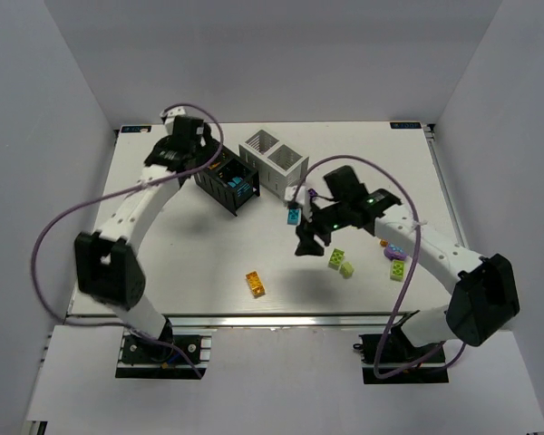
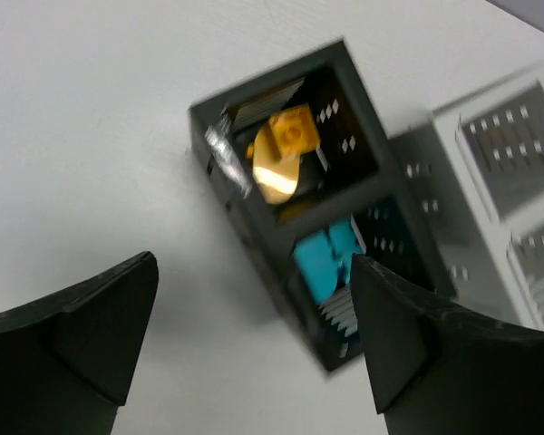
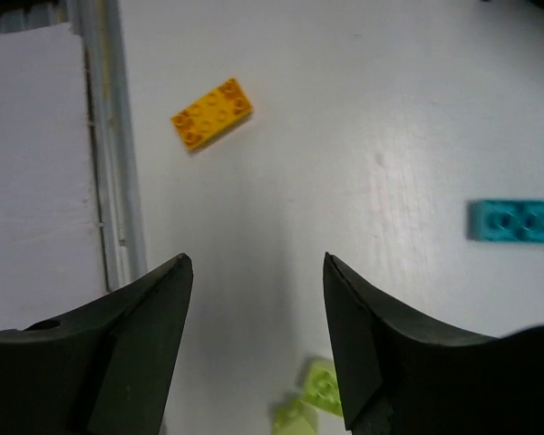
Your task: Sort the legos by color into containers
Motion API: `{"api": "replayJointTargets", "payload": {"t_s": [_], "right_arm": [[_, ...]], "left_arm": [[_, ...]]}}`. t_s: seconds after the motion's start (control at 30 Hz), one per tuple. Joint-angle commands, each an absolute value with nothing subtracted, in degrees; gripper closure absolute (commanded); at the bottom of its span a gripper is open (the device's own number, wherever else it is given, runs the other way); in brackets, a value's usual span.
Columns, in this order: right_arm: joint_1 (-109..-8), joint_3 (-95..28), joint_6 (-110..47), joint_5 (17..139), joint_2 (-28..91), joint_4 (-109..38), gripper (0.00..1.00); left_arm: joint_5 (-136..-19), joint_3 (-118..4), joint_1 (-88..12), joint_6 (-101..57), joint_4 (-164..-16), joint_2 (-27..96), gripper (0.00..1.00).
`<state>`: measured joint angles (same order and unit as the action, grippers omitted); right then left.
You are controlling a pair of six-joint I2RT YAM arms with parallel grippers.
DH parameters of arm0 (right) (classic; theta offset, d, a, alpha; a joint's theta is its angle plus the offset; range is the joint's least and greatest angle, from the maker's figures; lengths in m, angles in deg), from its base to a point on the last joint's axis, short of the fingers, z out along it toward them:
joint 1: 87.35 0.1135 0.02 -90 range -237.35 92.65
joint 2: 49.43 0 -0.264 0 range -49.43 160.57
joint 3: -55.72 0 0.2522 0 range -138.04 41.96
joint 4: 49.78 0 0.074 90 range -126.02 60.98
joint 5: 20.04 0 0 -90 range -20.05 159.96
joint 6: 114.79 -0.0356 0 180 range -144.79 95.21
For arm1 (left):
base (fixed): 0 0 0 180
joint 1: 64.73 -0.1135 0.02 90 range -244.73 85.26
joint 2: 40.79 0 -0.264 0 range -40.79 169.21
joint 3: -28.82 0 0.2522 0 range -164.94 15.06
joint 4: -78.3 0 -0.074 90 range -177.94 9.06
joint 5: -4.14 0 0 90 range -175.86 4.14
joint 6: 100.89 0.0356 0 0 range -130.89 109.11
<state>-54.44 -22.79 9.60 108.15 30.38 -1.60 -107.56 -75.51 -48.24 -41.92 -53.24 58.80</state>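
Orange brick point(image 3: 212, 113) beyond gaping pincer point(image 3: 257, 272)

White table point(image 1: 208, 258), metal rail point(image 1: 281, 319), pale walls point(image 1: 272, 63)

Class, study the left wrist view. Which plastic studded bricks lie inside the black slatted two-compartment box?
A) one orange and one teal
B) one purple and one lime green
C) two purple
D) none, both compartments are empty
A: an orange studded brick lies in one compartment of the black slatted box, and a teal brick lies in the other.
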Motion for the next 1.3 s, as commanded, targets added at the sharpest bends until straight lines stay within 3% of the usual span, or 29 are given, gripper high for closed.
{"api": "replayJointTargets", "payload": {"t_s": [0.0, 0.23, 0.4, 0.8, 1.1, 1.27], "right_arm": [[-47.81, -21.15, 4.41, 103.02, 31.95, -3.49, 0.36], [-34.64, -25.26, -12.90, 88.37, 42.14, -6.83, 0.35], [-28.12, -29.05, -21.44, 78.05, 48.82, -6.31, 0.21], [-23.54, -33.44, -33.75, 76.82, 55.69, -8.24, 0.11], [-22.58, -40.13, -35.95, 70.85, 62.45, -8.86, 0.11], [-22.14, -40.83, -36.13, 69.44, 64.48, -8.15, 0.18]], "left_arm": [[-103.36, -64.43, -48.47, -44.54, -56.29, 43.35, 0.03], [-102.73, -39.81, -48.56, -53.24, -55.69, 21.28, 0.02], [-103.88, -31.54, -48.56, -57.82, -53.32, 9.32, 0.02], [-104.58, -25.90, -48.56, -61.69, -46.90, -3.61, 0.02], [-105.46, -25.28, -48.56, -62.48, -45.32, -5.55, 0.02], [-106.17, -24.93, -48.56, -63.27, -44.70, -7.13, 0.02]]}}
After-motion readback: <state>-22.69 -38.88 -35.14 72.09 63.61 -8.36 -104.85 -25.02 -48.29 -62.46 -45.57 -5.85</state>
